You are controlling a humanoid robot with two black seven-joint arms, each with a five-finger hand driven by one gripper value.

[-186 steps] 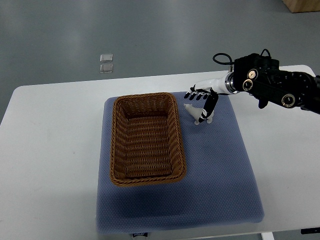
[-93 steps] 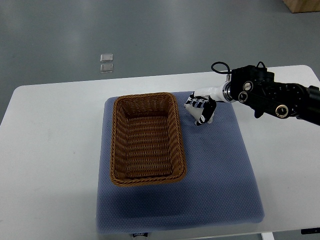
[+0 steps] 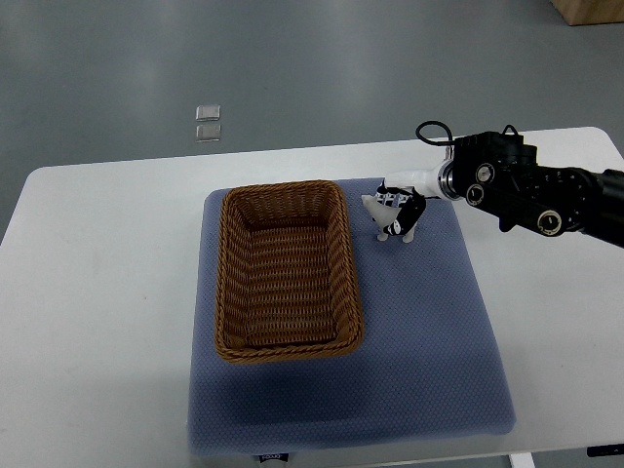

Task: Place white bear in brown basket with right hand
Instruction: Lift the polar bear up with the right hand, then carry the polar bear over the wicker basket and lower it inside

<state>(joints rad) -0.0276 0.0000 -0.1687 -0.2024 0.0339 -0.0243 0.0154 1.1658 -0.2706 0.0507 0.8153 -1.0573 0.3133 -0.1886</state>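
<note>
The right hand (image 3: 401, 208), fingers curled around the white bear (image 3: 378, 208), holds the toy just beside the far right corner of the brown basket (image 3: 286, 270), over the blue mat (image 3: 419, 322) on the white table (image 3: 88, 292). The grasp looks made and the carry is in hand; next the bear must travel left over the rim and be let go inside. Count: one bear, one empty basket, one mat, one arm in view.

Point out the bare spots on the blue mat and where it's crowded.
Free: the blue mat right of the brown basket, and the strip along its near edge. Crowded: the far corner, where the right hand grips the white bear.
</note>
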